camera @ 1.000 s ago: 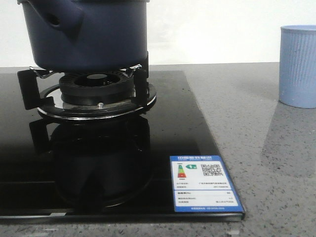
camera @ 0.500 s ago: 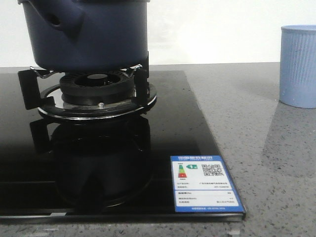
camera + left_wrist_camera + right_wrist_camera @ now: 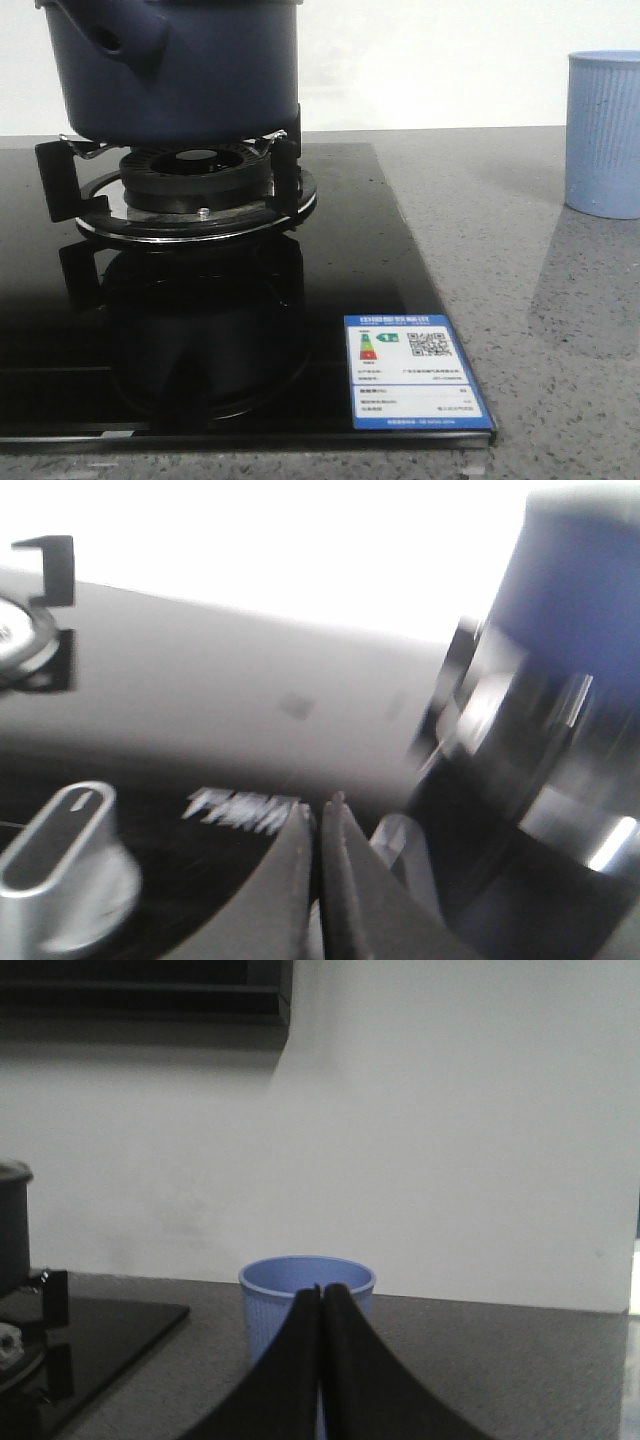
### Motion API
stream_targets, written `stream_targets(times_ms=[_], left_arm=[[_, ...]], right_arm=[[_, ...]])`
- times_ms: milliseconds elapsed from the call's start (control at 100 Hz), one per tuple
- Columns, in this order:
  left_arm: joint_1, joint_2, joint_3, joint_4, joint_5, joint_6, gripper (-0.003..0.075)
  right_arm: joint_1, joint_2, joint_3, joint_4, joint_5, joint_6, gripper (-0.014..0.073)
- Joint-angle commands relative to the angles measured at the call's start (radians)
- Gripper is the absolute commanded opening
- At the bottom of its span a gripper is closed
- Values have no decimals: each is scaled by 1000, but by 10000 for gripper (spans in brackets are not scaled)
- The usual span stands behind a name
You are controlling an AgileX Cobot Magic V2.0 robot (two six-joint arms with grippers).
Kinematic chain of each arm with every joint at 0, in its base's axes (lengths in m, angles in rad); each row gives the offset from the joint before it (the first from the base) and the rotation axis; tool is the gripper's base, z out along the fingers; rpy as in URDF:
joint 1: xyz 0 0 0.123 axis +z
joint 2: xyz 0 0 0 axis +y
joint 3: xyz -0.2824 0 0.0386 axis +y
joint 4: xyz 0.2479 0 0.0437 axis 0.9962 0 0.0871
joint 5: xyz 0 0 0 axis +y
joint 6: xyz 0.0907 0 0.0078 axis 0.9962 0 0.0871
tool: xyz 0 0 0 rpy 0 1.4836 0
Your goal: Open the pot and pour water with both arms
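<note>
While upright on burner (image 3: 195, 190), pot (image 3: 180, 75) stub handle (image 3: 125, 40) points front-left.

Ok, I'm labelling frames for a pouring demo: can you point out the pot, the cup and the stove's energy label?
pot (image 3: 210, 75), front view, on its dark blue side wall.
cup (image 3: 604, 135), front view, on its ribbed pale blue side.
energy label (image 3: 413, 372), front view, middle of the sticker on the glass cooktop.

Left hand (image 3: 318, 815) and right hand (image 3: 320, 1295) both closed, empty.
</note>
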Motion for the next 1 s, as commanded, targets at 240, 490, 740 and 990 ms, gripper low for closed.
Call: stream_targets(times_ms=[240,490,740,990], left_arm=[[2,-27,37,-496,-32,-9,-19],[2,-27,-38,-485,213,55,-20],[2,92,-209,-389,326,116,-20],[2,431,-461,-391,565,296,-19]], right_arm=[[-5,-22,-53,236,65,63,-56],[-5,14,-223,236,339,63,-57],[0,214,-462,254,657,63,-57],[38,410,-709,373,962,-38,-57]])
